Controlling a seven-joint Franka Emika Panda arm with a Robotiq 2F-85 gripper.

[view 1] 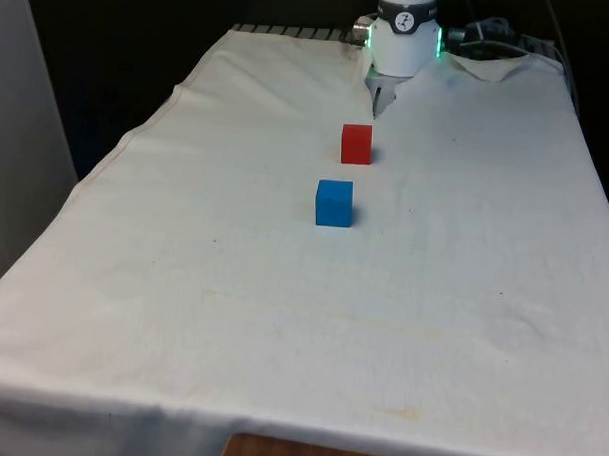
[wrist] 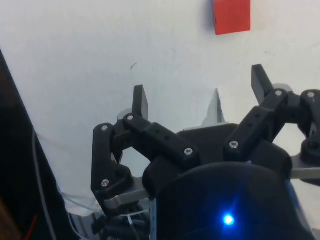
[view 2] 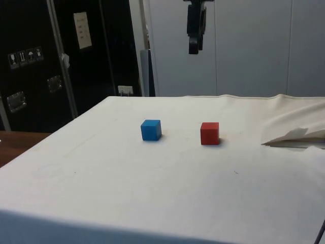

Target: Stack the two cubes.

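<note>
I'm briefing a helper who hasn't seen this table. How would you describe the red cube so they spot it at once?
Look at the table under the white cloth. Two small cubes sit apart near its middle line. The red cube is the one nearer the robot's end, beyond the blue cube, and its colour alone separates it from its neighbour.

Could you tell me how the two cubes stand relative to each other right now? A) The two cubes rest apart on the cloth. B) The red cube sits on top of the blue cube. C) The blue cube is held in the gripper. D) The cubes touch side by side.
A: the red cube and the blue cube each rest on the white cloth with a clear gap between them, while the gripper hangs open above, holding nothing.
</note>
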